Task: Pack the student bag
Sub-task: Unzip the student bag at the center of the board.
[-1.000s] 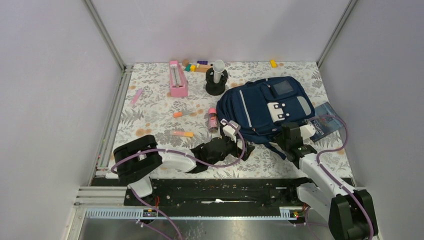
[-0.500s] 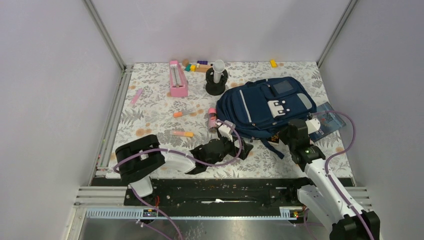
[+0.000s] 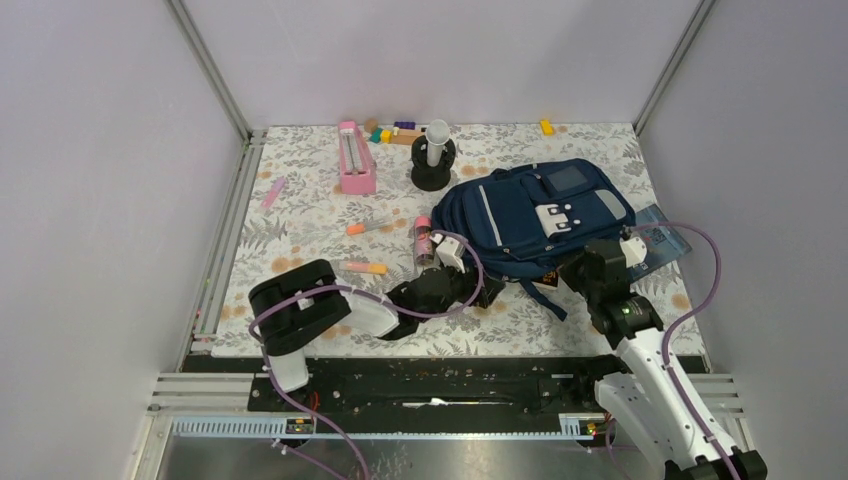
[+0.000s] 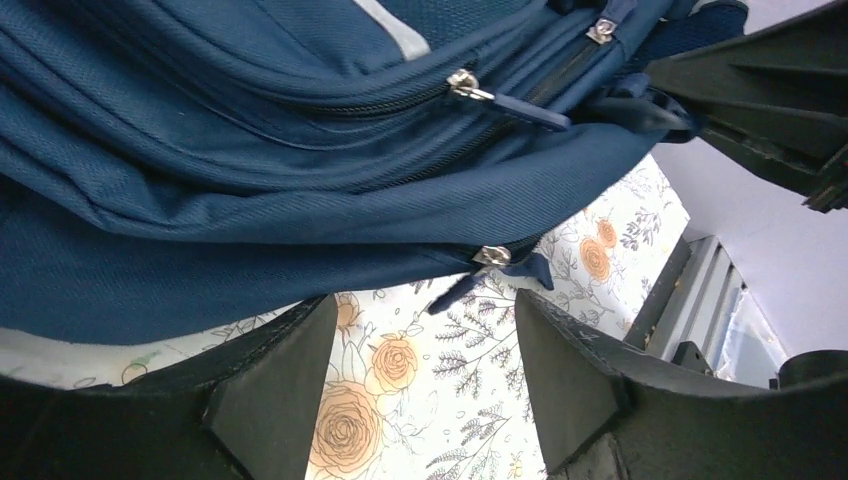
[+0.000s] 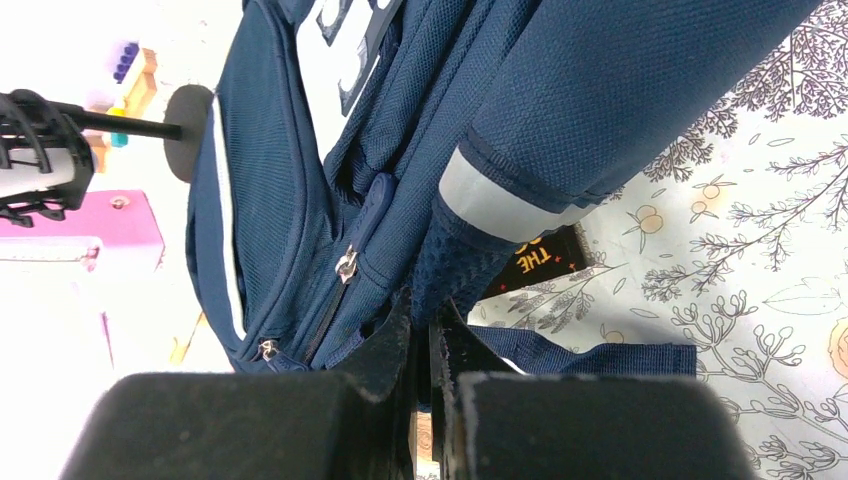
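Fabric of student bag (image 3: 510, 215) pinched in right tool (image 5: 422, 312); left tool (image 4: 420, 340) open, empty.

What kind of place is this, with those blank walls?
Probably a robot test booth: plain grey walls in metal framing, a left arm and a right arm bolted at the edge of a flowered table, and a student bag lying on it.

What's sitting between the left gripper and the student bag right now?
Nothing loose: the left wrist view shows only flowered table between the open left gripper and the lowest zipper pull of the student bag.
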Controlling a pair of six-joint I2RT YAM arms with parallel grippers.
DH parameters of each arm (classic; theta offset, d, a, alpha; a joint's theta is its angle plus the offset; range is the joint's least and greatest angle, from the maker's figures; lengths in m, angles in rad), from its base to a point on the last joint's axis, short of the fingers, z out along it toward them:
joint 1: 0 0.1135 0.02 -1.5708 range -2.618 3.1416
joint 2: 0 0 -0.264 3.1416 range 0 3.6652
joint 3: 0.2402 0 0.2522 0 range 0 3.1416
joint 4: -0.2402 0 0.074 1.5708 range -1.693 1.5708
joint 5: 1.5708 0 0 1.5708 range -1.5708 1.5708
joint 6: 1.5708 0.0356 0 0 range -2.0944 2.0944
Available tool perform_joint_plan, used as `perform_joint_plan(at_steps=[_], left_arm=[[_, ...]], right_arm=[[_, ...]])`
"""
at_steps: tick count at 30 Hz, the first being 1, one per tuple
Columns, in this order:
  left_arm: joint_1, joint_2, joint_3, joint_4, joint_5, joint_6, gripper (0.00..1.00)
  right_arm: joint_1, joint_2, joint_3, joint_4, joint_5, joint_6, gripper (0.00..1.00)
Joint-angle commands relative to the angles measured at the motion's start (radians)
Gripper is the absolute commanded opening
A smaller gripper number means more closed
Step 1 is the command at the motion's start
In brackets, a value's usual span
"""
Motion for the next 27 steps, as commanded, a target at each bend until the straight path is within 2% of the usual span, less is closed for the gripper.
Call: perform_joint_plan(at_steps=[1, 9, 14, 19, 24, 27], left_arm=[[0.022, 0.024, -0.015, 0.19, 0.15, -0.021, 0.68], [0.022, 0.102, 0.039, 0.227, 0.281, 0.02, 0.65], [0.022, 0.114, 0.05, 0.23, 0.272, 0.032, 0.6], [0.02, 0.131, 0.089, 0.226, 0.292, 0.022, 0.51], [0.016, 0.14, 0.115, 0.231, 0.274, 0.008, 0.49], [0.016, 0.147, 0.131, 0.2, 0.261, 0.007, 0.42]], right_arm=[[-0.004, -0.041, 0.093, 0.007, -0.003, -0.004, 0.0], [-0.004, -0.054, 0.101, -0.001, -0.015, -0.005, 0.0], [-0.004, -0.056, 0.11, -0.009, -0.01, -0.022, 0.0], [-0.004, -0.05, 0.109, -0.01, -0.015, -0.02, 0.0], [-0.004, -0.05, 0.102, -0.01, -0.013, -0.021, 0.0], [-0.004, -0.054, 0.098, -0.009, -0.013, -0.021, 0.0]])
